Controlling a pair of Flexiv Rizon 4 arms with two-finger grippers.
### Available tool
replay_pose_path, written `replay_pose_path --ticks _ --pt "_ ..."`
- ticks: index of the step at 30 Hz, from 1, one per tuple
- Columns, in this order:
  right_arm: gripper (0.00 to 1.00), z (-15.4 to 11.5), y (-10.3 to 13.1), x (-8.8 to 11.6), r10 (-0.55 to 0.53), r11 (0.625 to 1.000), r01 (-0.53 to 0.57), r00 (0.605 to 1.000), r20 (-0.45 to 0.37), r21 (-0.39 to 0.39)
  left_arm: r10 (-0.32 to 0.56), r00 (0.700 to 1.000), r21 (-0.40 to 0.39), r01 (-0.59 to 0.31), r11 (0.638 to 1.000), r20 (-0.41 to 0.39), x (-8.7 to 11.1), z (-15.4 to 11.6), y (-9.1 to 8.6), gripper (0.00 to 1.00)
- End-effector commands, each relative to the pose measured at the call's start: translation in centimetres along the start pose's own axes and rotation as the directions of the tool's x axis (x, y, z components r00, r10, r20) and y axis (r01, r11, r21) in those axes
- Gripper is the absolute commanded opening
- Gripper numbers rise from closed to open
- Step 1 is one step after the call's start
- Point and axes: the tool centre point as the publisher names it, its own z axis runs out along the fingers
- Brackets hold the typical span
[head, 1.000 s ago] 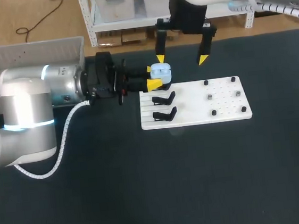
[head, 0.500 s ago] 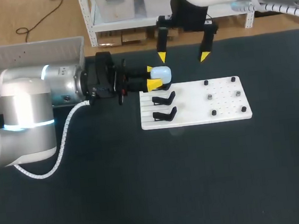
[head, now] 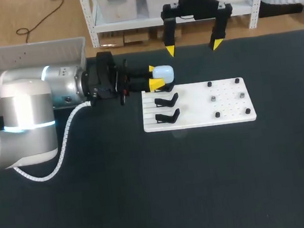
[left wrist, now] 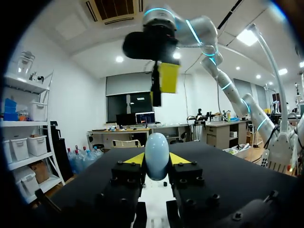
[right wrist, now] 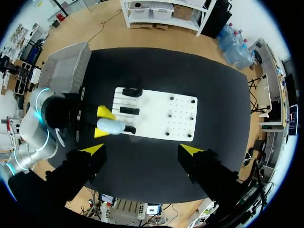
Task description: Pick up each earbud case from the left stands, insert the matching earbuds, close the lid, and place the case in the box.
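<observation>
A pale blue earbud case (head: 163, 74), lid down, is held just above the far left corner of the white board (head: 199, 119). My left gripper (head: 155, 76) is shut on it from both sides. In the left wrist view the case (left wrist: 156, 156) stands upright between the yellow fingertips (left wrist: 134, 159). My right gripper (head: 194, 47) (left wrist: 164, 78) hangs open high over the board's far edge with nothing in it, and it shows above the case in the left wrist view. From the right wrist the case (right wrist: 110, 126) lies far below the open right gripper (right wrist: 142, 149).
Three black stands (head: 166, 100) (head: 167, 115) sit on the board's left part. Small pegs (head: 214, 98) dot its right part. A grey box (head: 26, 51) stands at the table's far left. The board (right wrist: 156, 114) and box (right wrist: 66, 71) show in the right wrist view.
My right gripper has risen and drifted right, away from the case. The case's top looked open a second ago and is smooth and shut now. The left arm has kept still.
</observation>
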Motion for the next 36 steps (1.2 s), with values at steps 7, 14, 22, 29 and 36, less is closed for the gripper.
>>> replay_pose_path --ticks 7,14,22,29,36 --pt "1.0 -0.5 -0.6 4.3 -0.013 0.999 0.022 0.964 0.265 -0.029 -0.075 0.997 -0.134 0.078 0.988 0.029 -3.6 -1.3 -0.2 0.0" --pt "1.0 -0.5 -0.6 4.3 -0.013 0.999 0.022 0.964 0.265 -0.029 -0.118 0.993 -0.245 0.122 0.962 0.032 -7.5 -3.4 -0.7 0.0" --pt "1.0 -0.5 -0.6 4.3 -0.013 0.999 0.022 0.964 0.265 -0.029 -0.136 0.991 -0.464 0.122 0.877 0.004 -11.3 -8.7 0.0 0.0" --pt "1.0 -0.5 -0.6 4.3 -0.013 0.999 0.022 0.964 0.265 -0.029 -0.182 0.982 -0.679 0.095 0.728 -0.058 -10.0 -16.1 3.8 0.0" --pt "1.0 -0.5 -0.6 4.3 -0.013 0.999 0.022 0.964 0.265 -0.029 -0.216 0.97 -0.811 0.035 0.584 -0.113 -6.4 -22.6 8.5 0.0"
